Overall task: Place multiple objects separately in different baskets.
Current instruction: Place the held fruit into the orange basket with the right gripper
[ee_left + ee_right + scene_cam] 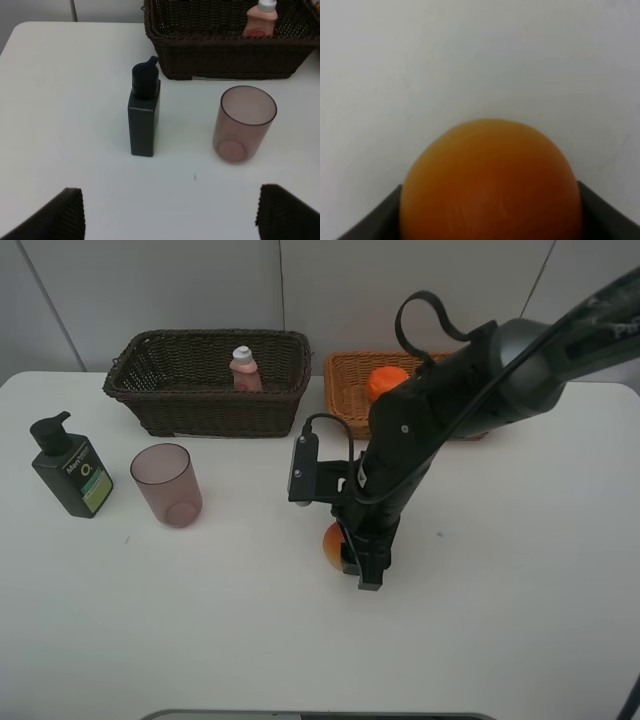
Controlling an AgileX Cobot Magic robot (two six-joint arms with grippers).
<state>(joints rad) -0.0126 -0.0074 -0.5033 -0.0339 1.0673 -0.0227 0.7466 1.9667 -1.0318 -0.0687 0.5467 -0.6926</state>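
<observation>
Black and bulky, the right arm [450, 410] reaches in from the far right corner and bends down to the middle of the white table [500, 640]. At the back stand two woven baskets side by side. The dark basket [200, 410] is the deeper one. The tan basket [343, 385] to its right is shallower and partly hidden by the arm. On the left of the table a dark green soap bottle [72, 472] with a black pump stands upright, and just to its right is a see-through pinkish-brown cup [167, 485], mouth up. A slim pink bottle [244, 370] with a white cap stands inside the dark basket, and an orange [385, 382] lies in the tan one. The right gripper [360, 565] points down at the table with its fingers pressed to both sides of the peach [332, 543], a smooth round fruit, orange-yellow shading to red, which sits on the table near the middle. The left gripper [170, 215] shows only in its wrist view, hanging over the bare table in front of the soap bottle and cup. Its two dark fingers [55, 215] are spread wide with nothing between them.
</observation>
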